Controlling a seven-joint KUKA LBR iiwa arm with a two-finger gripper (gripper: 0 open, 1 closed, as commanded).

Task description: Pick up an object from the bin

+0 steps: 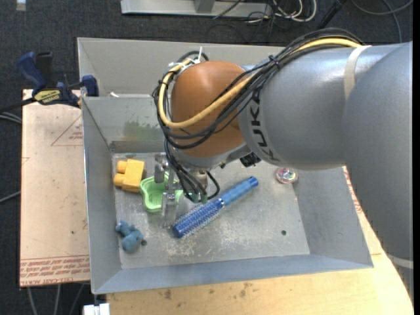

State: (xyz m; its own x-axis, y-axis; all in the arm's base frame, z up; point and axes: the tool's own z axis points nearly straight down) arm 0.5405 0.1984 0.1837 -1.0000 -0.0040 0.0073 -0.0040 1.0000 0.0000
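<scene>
Camera view: gripper [171,193] down beside a green cup [151,194].
Small, light green, open on top; how the jaws stand, I cannot tell.

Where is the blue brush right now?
In the camera view the blue brush lies diagonally mid-floor, just to the view's right of the gripper and the green plastic piece.

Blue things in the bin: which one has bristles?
The long brush, bristled along its lower-left half; the small lumpy toy left of it has none.
</scene>
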